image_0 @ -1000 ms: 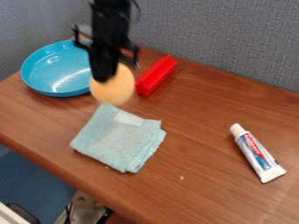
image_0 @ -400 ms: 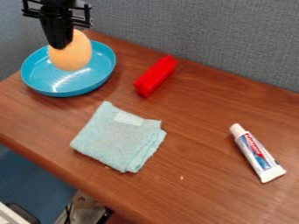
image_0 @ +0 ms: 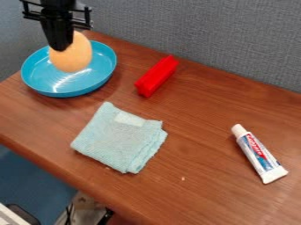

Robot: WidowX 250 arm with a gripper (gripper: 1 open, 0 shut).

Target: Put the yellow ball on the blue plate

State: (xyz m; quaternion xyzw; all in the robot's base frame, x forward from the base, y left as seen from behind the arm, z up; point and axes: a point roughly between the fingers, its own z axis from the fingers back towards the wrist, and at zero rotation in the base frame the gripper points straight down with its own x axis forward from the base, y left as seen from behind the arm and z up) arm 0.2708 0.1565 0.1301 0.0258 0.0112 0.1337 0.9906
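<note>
The yellow ball point(image_0: 72, 55) is an orange-yellow, egg-shaped ball hanging over the middle of the blue plate point(image_0: 47, 81), a round glossy dish at the table's far left. My black gripper point(image_0: 59, 42) comes down from above and is shut on the ball's top. The fingertips are dark and merge with the ball's upper edge. Whether the ball touches the plate's floor I cannot tell.
A red rectangular block point(image_0: 157, 76) lies right of the plate. A light teal folded cloth point(image_0: 119, 136) sits in the middle of the brown table point(image_0: 212, 105). A white toothpaste tube point(image_0: 258, 152) lies near the right edge. A grey wall runs behind.
A second ago the gripper held the ball above the cloth's far edge; it then carried it left over the plate. Over the last half second nothing has moved.
</note>
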